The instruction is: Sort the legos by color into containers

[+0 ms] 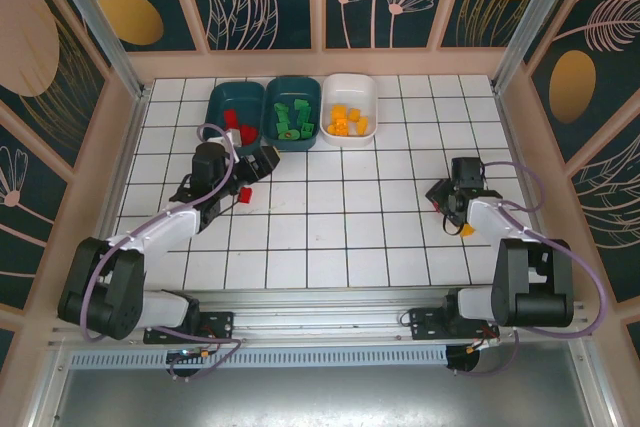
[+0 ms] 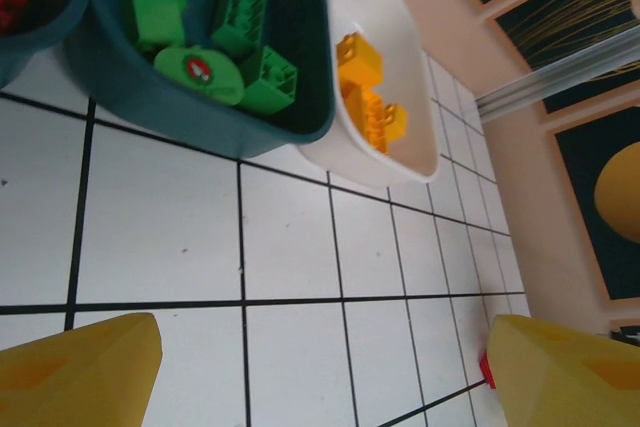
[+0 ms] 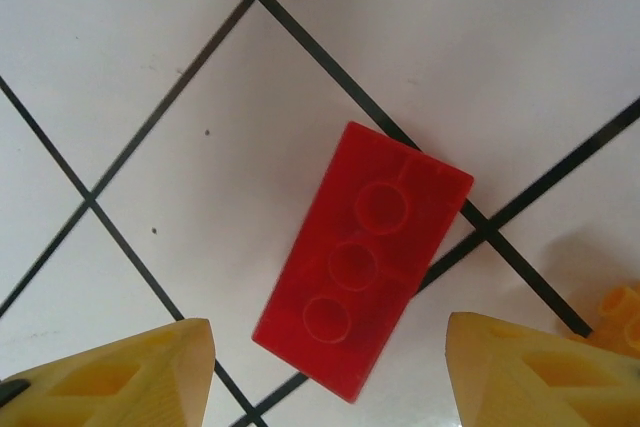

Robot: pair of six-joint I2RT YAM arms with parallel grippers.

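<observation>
inventory, near edge to far wall.

1. small orange-yellow plastic brick [image 1: 467, 230]: lay on the white tiled table [image 1: 340, 247], just beside the right arm.
2. right gripper [image 1: 443, 197], black with yellow plastic fingers [image 3: 110, 377]: released, jaws spread over a flat red plastic brick with three round marks in a row [image 3: 365, 257]. the brick lay on the tiles across a black grid line, between the fingers and touching neither.
3. second small red plastic brick [image 1: 241, 195]: on the tiles, close against the left arm.
4. left gripper [image 1: 264, 162], same make: released, jaws wide, bare tile between them. it pointed toward the tubs and stood just short of them.
5. row of three shallow rounded plastic tubs at the far edge, side by side:
- left dark teal tub [image 1: 218, 97] held red bricks [image 1: 231, 117].
- middle dark teal tub [image 1: 300, 83] held green bricks [image 2: 240, 7].
- right white tub [image 1: 372, 97] held orange-yellow bricks [image 2: 365, 87].
</observation>
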